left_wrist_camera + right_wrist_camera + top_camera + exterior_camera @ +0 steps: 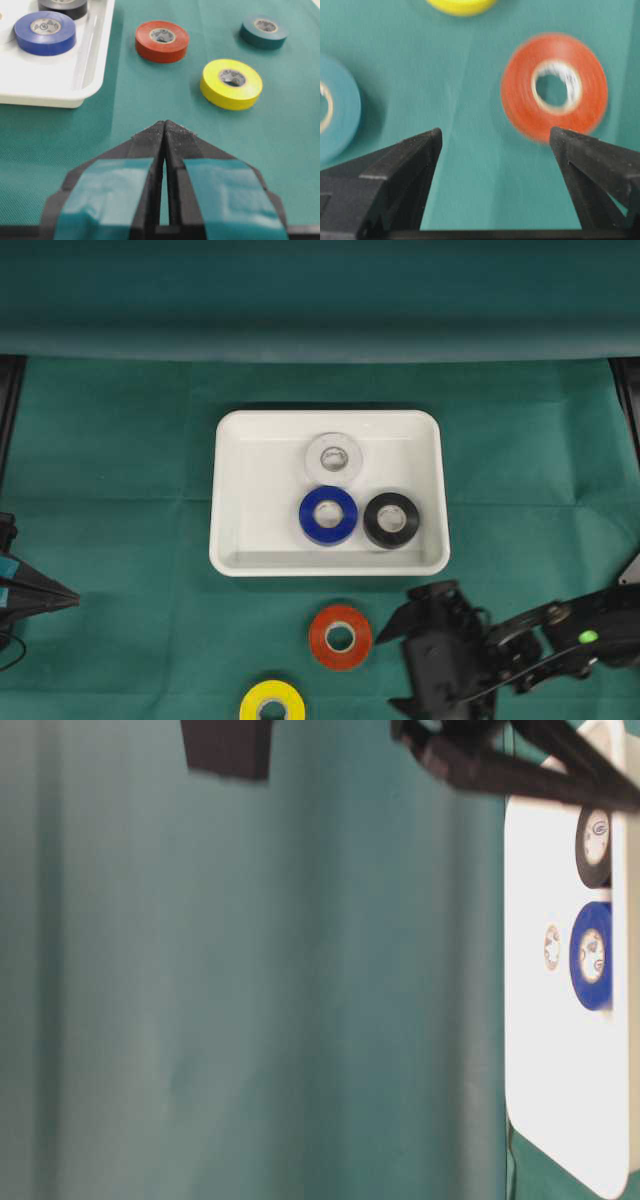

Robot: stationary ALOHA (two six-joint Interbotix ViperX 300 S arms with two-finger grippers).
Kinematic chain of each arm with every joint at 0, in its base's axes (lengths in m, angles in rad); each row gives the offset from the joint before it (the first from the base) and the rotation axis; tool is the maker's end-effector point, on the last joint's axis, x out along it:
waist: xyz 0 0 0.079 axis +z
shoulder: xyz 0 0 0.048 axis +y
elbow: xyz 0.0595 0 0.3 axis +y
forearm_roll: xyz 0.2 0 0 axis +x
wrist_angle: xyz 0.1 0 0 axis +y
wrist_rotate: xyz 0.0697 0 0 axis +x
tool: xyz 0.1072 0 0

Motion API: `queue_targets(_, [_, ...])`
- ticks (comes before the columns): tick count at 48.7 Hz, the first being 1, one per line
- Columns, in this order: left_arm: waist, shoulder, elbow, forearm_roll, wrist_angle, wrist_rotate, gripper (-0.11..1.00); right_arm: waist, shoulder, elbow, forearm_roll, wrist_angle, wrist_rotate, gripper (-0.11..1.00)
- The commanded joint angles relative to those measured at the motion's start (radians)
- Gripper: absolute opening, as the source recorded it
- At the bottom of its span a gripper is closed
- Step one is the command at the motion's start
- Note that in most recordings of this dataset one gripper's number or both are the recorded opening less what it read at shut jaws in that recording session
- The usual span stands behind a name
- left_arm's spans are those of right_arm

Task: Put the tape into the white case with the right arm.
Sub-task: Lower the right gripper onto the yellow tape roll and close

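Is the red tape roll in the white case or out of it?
Out. The red tape roll lies flat on the green cloth, below the white case.

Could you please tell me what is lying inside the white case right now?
Inside the white case lie a white roll, a blue roll and a black roll. Nothing hides its floor.

Right gripper point(495, 142) agape — left gripper point(165, 131) pinched.
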Motion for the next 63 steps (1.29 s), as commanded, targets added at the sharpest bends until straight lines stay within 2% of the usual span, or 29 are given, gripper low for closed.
queue_targets(1, [0.002, 0.018, -0.014, -0.003, -0.011, 0.0, 0.0, 0.011, 0.034, -0.067, -0.002, -0.015, -0.002, 0.62])
queue_targets(38, [0.002, 0.018, -0.015, -0.003, -0.011, 0.0, 0.0, 0.072, 0.331, -0.426, -0.002, -0.005, -0.002, 0.62])
queue_targets(63, [0.002, 0.018, -0.014, -0.003, -0.011, 0.0, 0.0, 0.08, 0.385, -0.477, -0.002, 0.054, -0.002, 0.62])
